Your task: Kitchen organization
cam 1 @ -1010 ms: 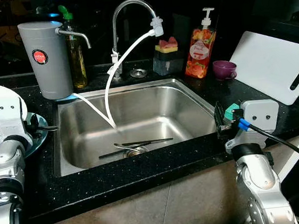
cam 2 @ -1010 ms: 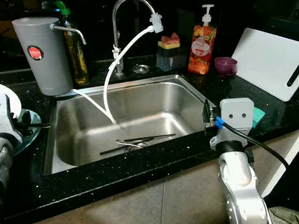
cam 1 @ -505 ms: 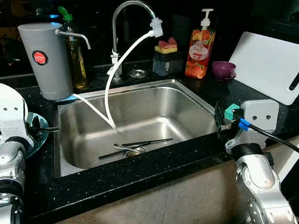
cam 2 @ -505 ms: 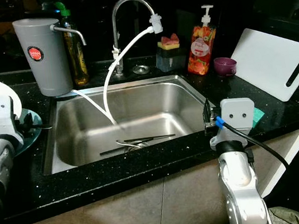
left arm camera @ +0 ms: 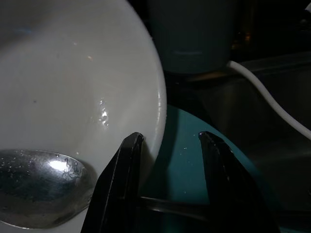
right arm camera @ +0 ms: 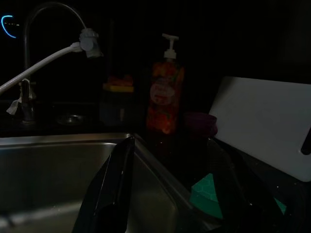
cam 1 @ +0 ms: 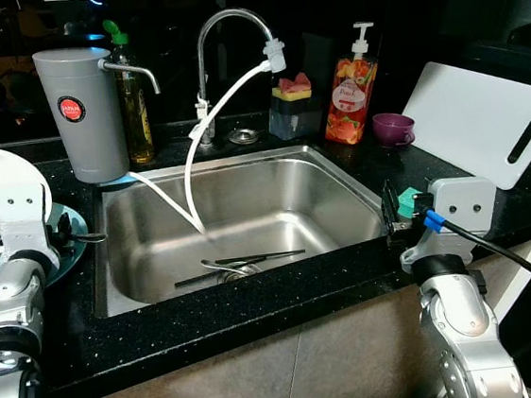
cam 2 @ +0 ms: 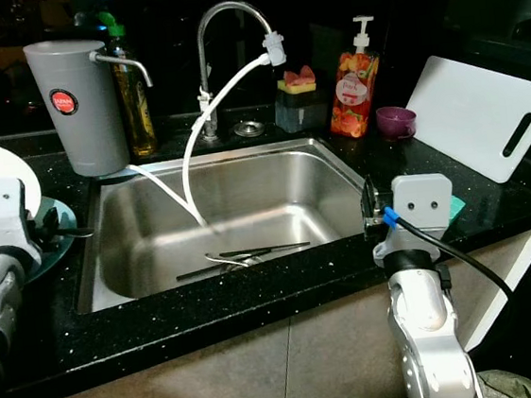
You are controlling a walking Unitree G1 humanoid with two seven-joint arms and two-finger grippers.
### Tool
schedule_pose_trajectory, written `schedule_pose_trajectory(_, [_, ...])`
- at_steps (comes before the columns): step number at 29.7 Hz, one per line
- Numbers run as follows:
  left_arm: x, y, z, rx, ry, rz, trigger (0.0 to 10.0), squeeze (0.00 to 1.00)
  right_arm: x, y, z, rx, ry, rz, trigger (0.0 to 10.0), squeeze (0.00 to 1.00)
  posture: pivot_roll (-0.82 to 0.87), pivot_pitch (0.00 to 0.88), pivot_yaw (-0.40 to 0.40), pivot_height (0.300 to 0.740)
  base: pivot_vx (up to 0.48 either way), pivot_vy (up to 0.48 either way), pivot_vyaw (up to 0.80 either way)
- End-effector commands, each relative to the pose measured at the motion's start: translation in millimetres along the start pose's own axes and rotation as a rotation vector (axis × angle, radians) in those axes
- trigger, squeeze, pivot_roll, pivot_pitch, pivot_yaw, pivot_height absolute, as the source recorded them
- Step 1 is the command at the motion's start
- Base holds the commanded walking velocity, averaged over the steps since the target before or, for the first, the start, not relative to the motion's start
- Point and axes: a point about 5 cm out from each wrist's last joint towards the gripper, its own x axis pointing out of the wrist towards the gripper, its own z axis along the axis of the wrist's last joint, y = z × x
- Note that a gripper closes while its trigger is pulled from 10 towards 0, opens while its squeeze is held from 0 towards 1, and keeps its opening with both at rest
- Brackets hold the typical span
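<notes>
- Now your left gripper [left arm camera: 167, 187] hovers spread over the teal plate [left arm camera: 194, 160], straddling the white bowl's rim, likely to pinch it.
- Your right gripper [right arm camera: 170, 194], spread and empty, waits at the sink's [cam 1: 247, 201] right rim near the sponge [right arm camera: 209, 194].

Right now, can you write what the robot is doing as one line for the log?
left pincer: open over teal plate, beside white bowl | right pincer: open near green sponge | sink: utensils inside

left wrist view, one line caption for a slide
Open left gripper hovering at the round white bowl holding a metal spoon, above a teal plate.
</notes>
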Motion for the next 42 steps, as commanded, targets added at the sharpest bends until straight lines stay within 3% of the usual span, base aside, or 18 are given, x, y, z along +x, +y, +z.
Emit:
schedule_pose_trajectory(1, [-10.2, -5.3, -28, -0.016, 0.098, -0.033, 10.0, 0.0, 0.9, -0.5, 2, 0.003, -0.008, -0.007, 10.0, 0.0, 0.04, 0.081, -0.086, 0.74, 0.0, 0.0, 0.0])
schedule_pose_trajectory(5, [-12.7, -4.3, -29, -0.026, 0.076, -0.062, 10.0, 0.0, 1.0, -0.4, 1, 0.004, -0.006, -0.004, 10.0, 0.0, 0.04, 0.081, -0.086, 0.74, 0.0, 0.0, 0.0])
schedule_pose_trajectory(18, [-2.7, 9.6, 13, -0.081, -0.119, -0.046, 10.0, 0.0, 1.1, 1.3, 0, 0.008, 0.002, 0.012, 10.0, 0.0, 0.06, 0.1, -0.098, 0.74, 0.0, 0.0, 0.0])
schedule_pose_trajectory(32, [-8.4, -2.9, -20, -0.016, 0.049, -0.019, 10.0, 0.0, 2.0, 0.2, 2, -0.002, -0.001, 0.017, 10.0, 0.0, 0.04, 0.098, -0.104, 0.74, 0.0, 0.0, 0.0])
schedule_pose_trajectory(42, [-13.2, -0.9, -30, 0.004, 0.084, -0.025, 10.0, 0.0, 1.7, 0.9, 2, 0.0, -0.001, 0.018, 10.0, 0.0, 0.05, 0.096, -0.101, 0.74, 0.0, 0.0, 0.0])
